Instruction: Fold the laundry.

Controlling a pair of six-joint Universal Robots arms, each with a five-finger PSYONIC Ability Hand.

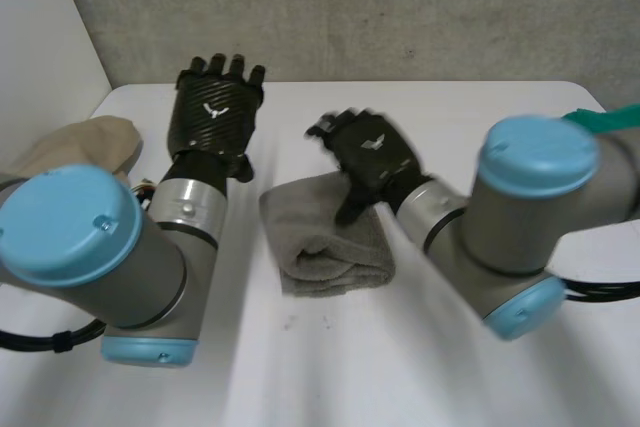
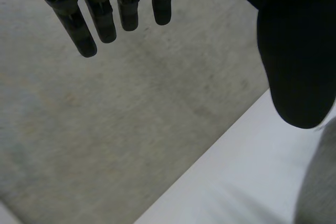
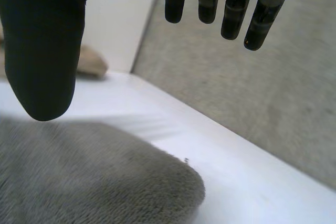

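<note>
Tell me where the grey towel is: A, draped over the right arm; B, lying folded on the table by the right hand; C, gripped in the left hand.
B: the grey towel lies folded on the white table, the open right hand over its far edge, the open left hand apart from it.

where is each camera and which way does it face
Head view: between and behind the arms, looking down at the white table and grey towel; both arms, left hand, right hand show.
Left wrist view: on the left wrist, facing the grey wall past the table edge; own fingers, thumb show.
Right wrist view: on the right wrist, above the towel, facing the wall; own fingers, thumb show.
Shared: towel in all three; beige cloth in head and right wrist views.
</note>
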